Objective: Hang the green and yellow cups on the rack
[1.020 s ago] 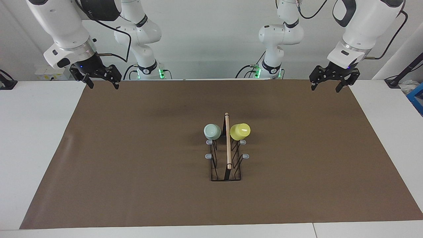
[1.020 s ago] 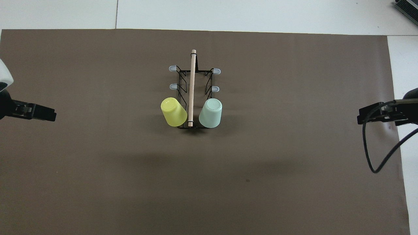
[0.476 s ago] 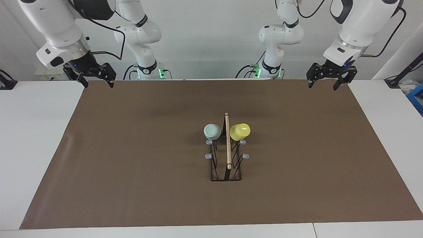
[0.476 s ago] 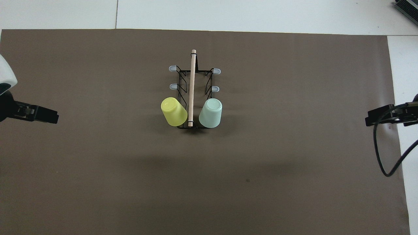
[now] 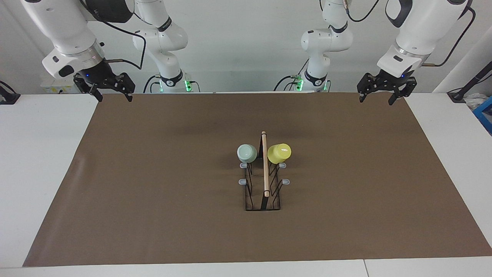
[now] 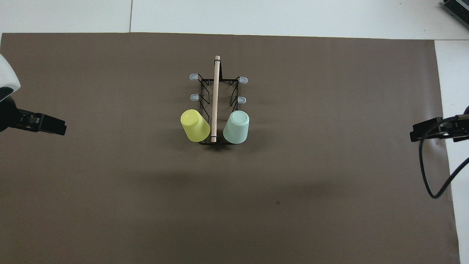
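The black wire rack (image 5: 265, 169) with a wooden rod on top stands mid-mat; it also shows in the overhead view (image 6: 215, 99). The mint green cup (image 5: 246, 153) (image 6: 236, 127) and the yellow cup (image 5: 279, 153) (image 6: 195, 125) hang upside down on the two pegs nearest the robots, green toward the right arm's end, yellow toward the left arm's end. My right gripper (image 5: 115, 98) (image 6: 421, 134) is open and empty above its corner of the mat. My left gripper (image 5: 376, 100) (image 6: 55, 127) is open and empty above the other corner.
A brown mat (image 5: 153, 173) covers the white table (image 5: 38, 154). The rack's other pegs (image 5: 242, 181) are bare. A black cable (image 6: 425, 176) loops down from the right arm. A blue object (image 5: 485, 113) sits at the table's edge at the left arm's end.
The right gripper has moved a little outward, away from the rack. The cups and rack have not moved.
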